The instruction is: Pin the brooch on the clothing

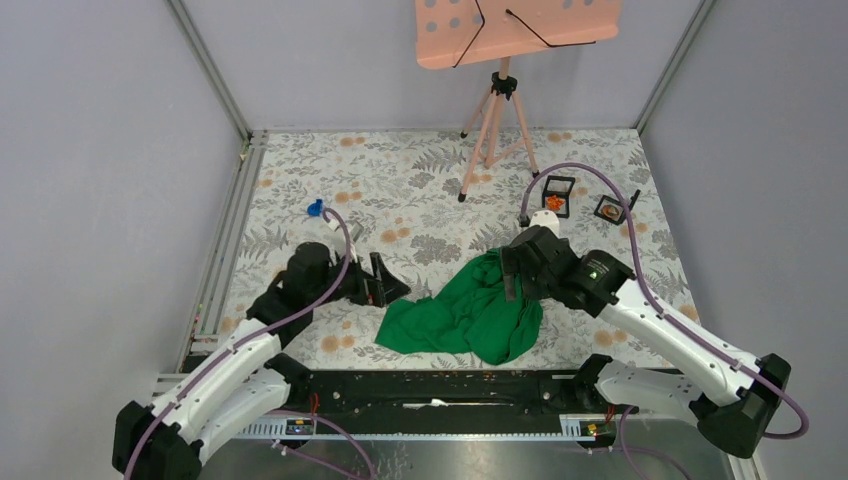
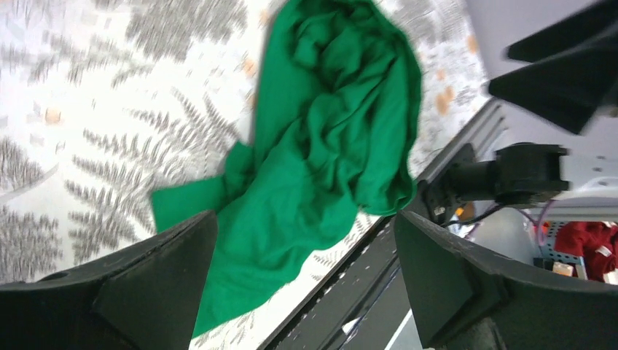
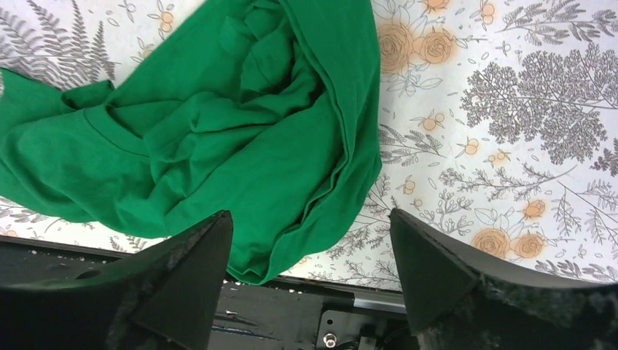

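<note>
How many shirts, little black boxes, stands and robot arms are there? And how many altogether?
Crumpled bright green fabric T-shirt: 1
Small square black-framed boxes: 2
Pink perforated music stand on a tripod: 1
White-and-black robot arms: 2
Total: 6

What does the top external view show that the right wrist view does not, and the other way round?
Only the top view: the pink stand, two small black boxes at the far right, and the left tool, open beside the shirt. Only the right wrist view: a curved seam of the shirt, seen close. Both: the crumpled green T-shirt, the floral cloth, and the right tool, open over the shirt, holding nothing.
</note>
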`<state>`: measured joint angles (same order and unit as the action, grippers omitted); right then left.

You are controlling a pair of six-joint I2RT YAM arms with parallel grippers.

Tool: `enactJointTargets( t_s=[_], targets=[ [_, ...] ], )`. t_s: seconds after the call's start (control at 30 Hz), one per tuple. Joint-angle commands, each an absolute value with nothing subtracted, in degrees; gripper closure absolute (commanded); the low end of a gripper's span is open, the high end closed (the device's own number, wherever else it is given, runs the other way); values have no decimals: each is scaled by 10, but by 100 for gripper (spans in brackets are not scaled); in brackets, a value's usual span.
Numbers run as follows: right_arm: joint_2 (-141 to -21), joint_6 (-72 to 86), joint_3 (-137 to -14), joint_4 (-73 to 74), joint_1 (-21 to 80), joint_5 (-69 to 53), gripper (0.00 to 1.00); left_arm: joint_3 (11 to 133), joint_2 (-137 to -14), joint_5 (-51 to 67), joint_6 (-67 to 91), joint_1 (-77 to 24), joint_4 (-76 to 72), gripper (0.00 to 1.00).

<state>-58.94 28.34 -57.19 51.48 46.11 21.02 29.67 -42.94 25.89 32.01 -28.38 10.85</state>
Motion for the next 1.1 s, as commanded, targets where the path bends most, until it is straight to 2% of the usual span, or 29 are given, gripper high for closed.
enactJointTargets(
  t_s=[0.0, 0.2, 0.47, 0.7, 0.9, 1.07],
  targets=[
    [-573, 278, -574, 462, 461, 215, 12, 264, -443, 151, 377, -321, 87, 2],
    [-643, 261, -583, 426, 461, 211, 11, 232, -460, 117, 395, -344, 85, 8],
    [-744, 259, -592, 412, 424, 244, 13, 211, -522, 138, 395, -370, 38, 25],
    [-803, 216, -597, 372, 365, 237, 14, 209, -566, 141, 407, -392, 4, 25],
    [-869, 178, -622, 347, 353, 206, 23, 212, -595, 121, 423, -405, 8, 26],
    [-914, 160, -646, 340, 353, 206, 24, 223, -617, 90, 427, -413, 37, 31]
  ],
)
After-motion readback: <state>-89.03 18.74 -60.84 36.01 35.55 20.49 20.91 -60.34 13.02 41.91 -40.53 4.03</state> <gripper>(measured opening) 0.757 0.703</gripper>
